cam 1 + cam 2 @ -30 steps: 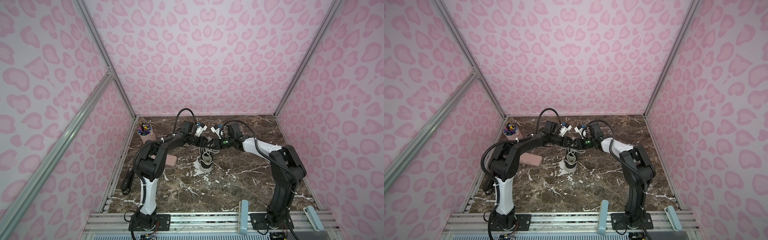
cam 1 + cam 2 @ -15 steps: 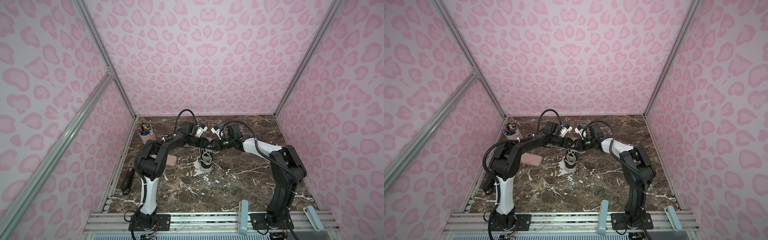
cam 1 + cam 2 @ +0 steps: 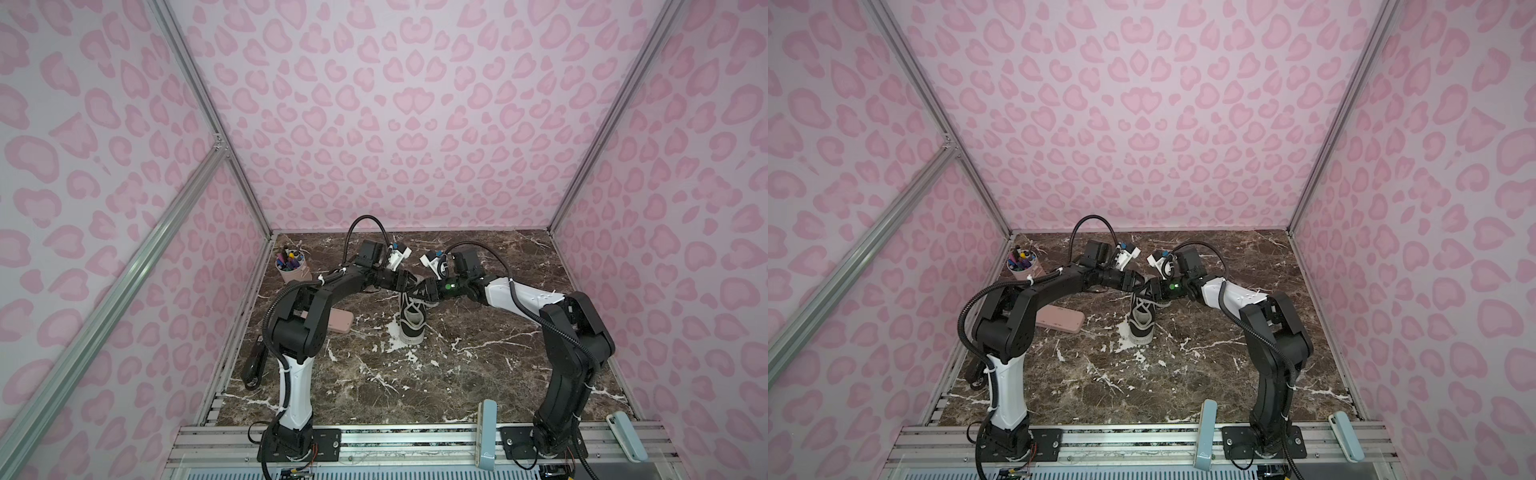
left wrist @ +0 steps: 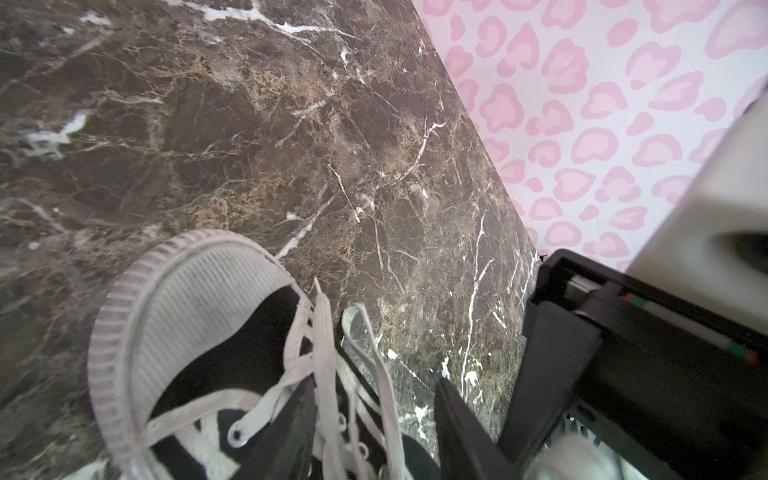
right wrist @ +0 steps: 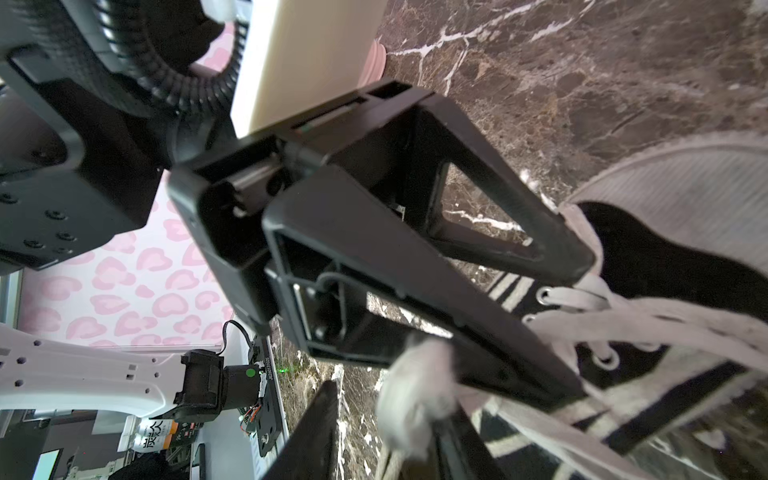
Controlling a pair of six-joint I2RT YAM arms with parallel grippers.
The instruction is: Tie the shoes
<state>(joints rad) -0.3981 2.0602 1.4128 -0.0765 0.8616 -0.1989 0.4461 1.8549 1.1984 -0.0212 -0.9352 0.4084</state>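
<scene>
Black canvas low-top sneaker with white toe cap [image 3: 411, 326] on its sole mid brown marble tabletop [image 3: 457, 374], we see left gripper [image 4: 374, 436] fingers apart, straddling white flat laces [image 4: 324, 340], right gripper [image 5: 386, 415] part-open beside a bunched lace, grip unclear to us

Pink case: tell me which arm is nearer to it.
Left. The left arm bends close by the pink case; the right arm stands beyond the sneaker.

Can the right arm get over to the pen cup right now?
Probably not: the pen cup stands back left, and the left gripper and its forearm lie between it and the right gripper, both at the shoe.
</scene>
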